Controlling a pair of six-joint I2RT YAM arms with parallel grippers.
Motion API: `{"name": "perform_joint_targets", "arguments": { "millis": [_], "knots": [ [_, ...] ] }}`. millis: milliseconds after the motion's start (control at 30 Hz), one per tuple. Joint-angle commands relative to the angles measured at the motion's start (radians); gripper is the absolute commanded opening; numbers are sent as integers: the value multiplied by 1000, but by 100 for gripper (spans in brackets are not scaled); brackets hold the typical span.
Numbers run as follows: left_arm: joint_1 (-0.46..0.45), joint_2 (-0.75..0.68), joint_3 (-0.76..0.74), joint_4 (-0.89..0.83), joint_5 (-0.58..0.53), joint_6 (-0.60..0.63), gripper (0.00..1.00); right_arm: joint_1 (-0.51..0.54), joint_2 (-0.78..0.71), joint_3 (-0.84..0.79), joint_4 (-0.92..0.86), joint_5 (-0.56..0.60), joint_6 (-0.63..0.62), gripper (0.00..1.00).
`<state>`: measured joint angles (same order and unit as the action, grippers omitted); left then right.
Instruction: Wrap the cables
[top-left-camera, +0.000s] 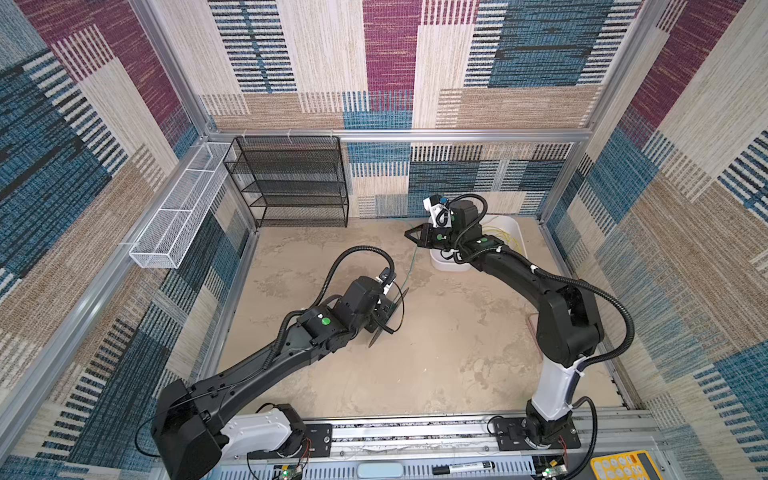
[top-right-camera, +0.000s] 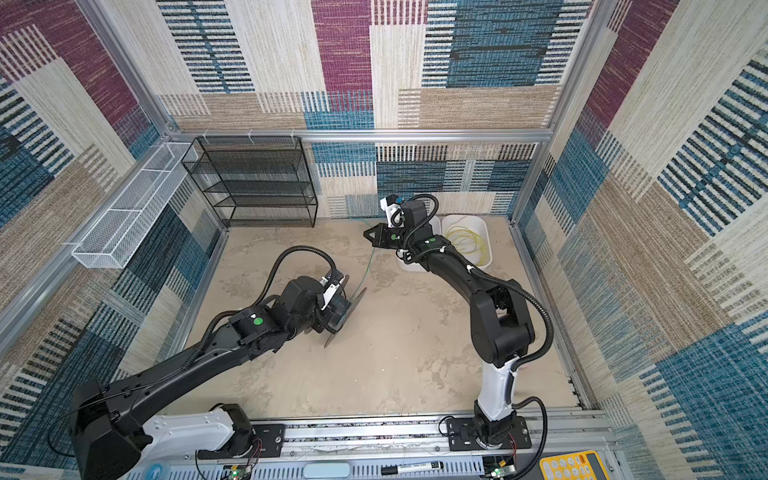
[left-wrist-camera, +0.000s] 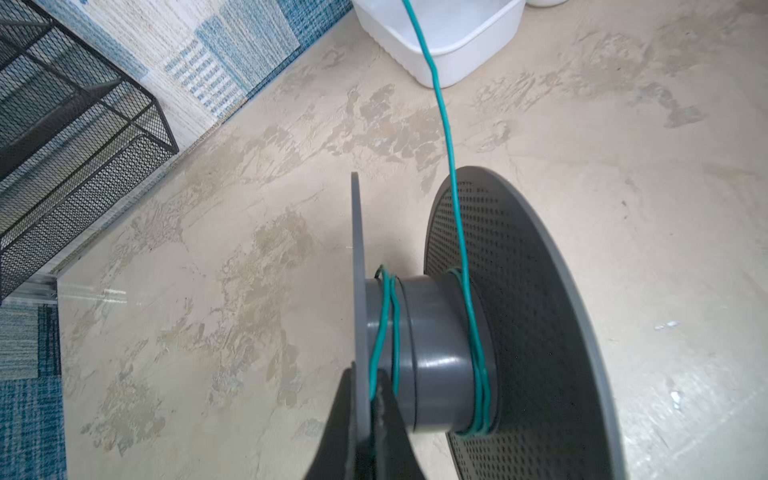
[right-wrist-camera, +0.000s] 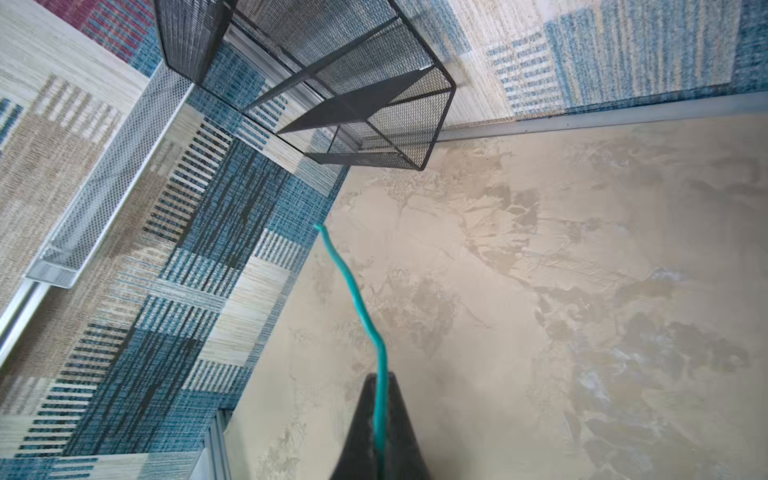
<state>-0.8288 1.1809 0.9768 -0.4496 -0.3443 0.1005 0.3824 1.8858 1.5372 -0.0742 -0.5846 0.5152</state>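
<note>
Winding teal cable (left-wrist-camera: 449, 145): few turns on spool (left-wrist-camera: 436, 353); my left pincer (left-wrist-camera: 370, 395) clamps spool, right pincer (right-wrist-camera: 379, 386) pinches cable tail; yellow cable (top-right-camera: 471, 245) unwound in bin (top-right-camera: 485, 227).

In both top views the right arm (top-left-camera: 511, 262) hides most of a white tub (top-left-camera: 446, 264), and the green cable (top-left-camera: 412, 266) is thin but can be followed.

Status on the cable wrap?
Left gripper shut on spool. Right gripper shut on teal cable near its free end; few turns on hub. Yellow cable in white bin. Path clear.
</note>
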Motion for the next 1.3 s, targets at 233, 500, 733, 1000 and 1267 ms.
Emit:
{"name": "perform_joint_targets", "arguments": {
  "millis": [233, 500, 733, 1000, 1267],
  "knots": [
    [-76, -179, -85, -163, 84, 88, 0, -51, 77, 55, 142, -6, 53, 0],
    [-77, -302, -83, -133, 109, 48, 0, -52, 91, -50, 227, -58, 120, 0],
    [-75, -275, -84, -99, 109, 73, 0, -41, 84, -211, 329, -130, 195, 2],
    [-75, -122, -40, -157, -43, 133, 0, -40, 56, -310, 280, -95, 118, 14],
    [-75, 32, 93, -252, -69, 94, 0, -40, 6, -304, 205, -80, 76, 17]
  ]
}}
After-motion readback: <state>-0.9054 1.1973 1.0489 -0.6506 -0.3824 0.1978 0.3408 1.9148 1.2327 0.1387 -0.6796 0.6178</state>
